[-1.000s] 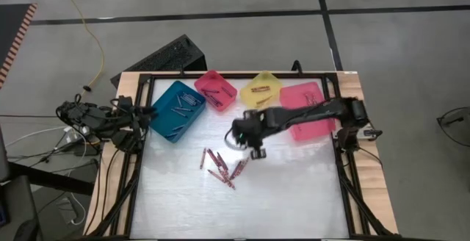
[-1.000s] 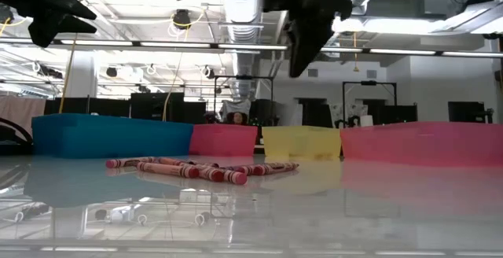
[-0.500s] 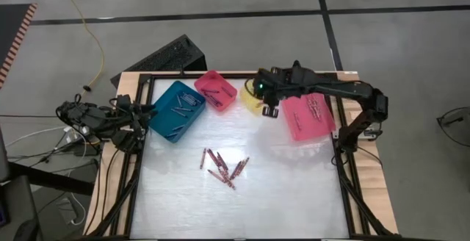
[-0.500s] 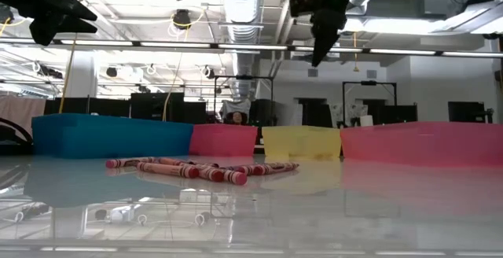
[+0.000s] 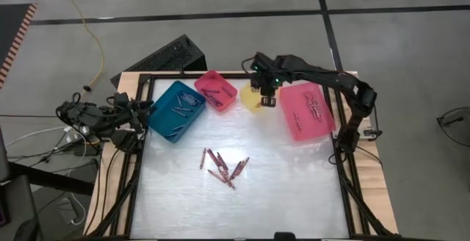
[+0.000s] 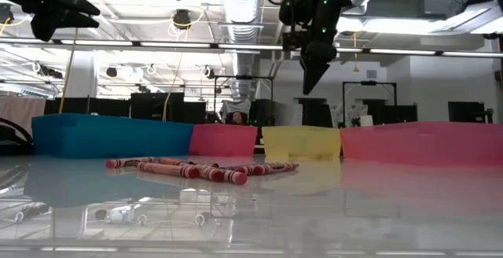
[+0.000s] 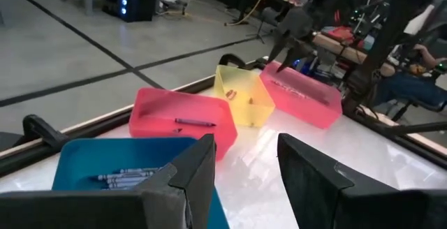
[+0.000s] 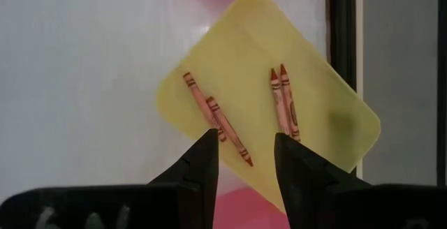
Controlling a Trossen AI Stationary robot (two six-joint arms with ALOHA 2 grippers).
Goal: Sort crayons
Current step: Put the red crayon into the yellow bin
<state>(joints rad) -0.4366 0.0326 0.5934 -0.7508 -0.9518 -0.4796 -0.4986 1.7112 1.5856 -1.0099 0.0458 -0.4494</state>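
Because the right gripper (image 5: 266, 94) hangs high over the yellow bin (image 8: 328, 135) with its jaws apart and nothing between them, not much can go wrong right here. The trouble would come at the pile of crayons (image 5: 224, 169) in the middle of the table (image 5: 294, 189). They lie crossed and touching, so the fingers might pinch two at once or push one so it rolls away. Crayons are thin, round sticks with paper wraps, and the table looks smooth and shiny, so they may roll easily.

Four orange-red crayons already lie flat in the yellow bin. Others lie in the teal bin (image 5: 176, 110), the small pink bin (image 5: 217, 90) and the big pink bin (image 5: 308, 109). The bins look like thin, see-through plastic with rounded corners. A bump might slide one.

The left gripper (image 7: 244, 180) waits at the left edge near the teal bin, jaws apart and empty.
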